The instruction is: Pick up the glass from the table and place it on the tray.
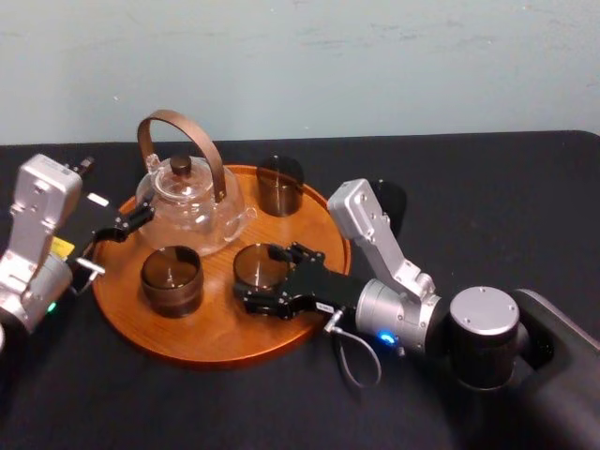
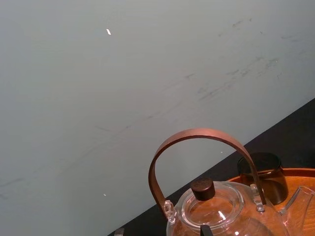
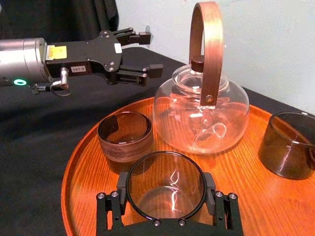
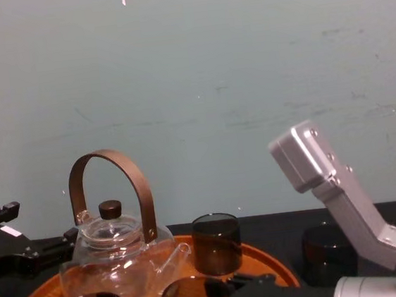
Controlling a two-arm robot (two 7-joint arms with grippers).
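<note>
On the tray [image 1: 216,333], front centre: 1 smoky glass [image 1: 258,264], pinched between the fingers of your right gripper [image 1: 264,278]. Alongside: 1 banded glass [image 1: 172,278], 1 glass teapot [image 1: 192,199], 1 dark glass [image 1: 280,185]. At the tray's left rim: your left gripper [image 3: 147,53], fingers spread, holding nothing.

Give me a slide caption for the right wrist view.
Right gripper holds a smoked glass over the wooden tray near the teapot; left gripper hovers beyond.
</note>
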